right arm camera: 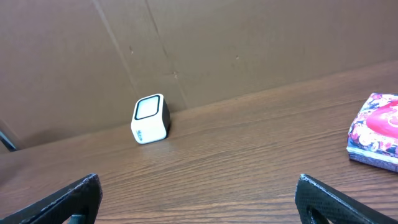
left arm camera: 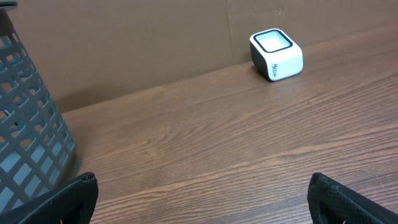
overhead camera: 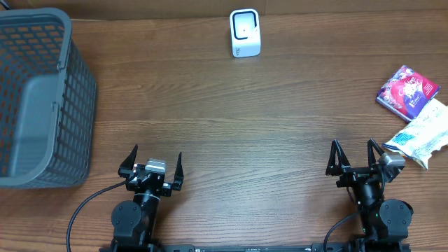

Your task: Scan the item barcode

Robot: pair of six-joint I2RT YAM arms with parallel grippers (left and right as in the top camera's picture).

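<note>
A small white scanner (overhead camera: 245, 33) with a glowing top window stands at the table's far middle; it also shows in the left wrist view, scanner (left arm camera: 277, 55), and the right wrist view, scanner (right arm camera: 151, 118). A purple and red box (overhead camera: 407, 90) lies at the right edge, box (right arm camera: 376, 132), with a white and blue snack bag (overhead camera: 423, 134) just in front of it. My left gripper (overhead camera: 155, 160) stands open at the front left with nothing between its fingers. At the front right my right gripper (overhead camera: 355, 155) is open too, a short way left of the bag.
A grey plastic mesh basket (overhead camera: 42, 98) fills the left side of the table, basket (left arm camera: 28, 130). A brown cardboard wall (right arm camera: 205, 50) stands behind the scanner. Bare wooden table (overhead camera: 231, 119) lies between the grippers and the scanner.
</note>
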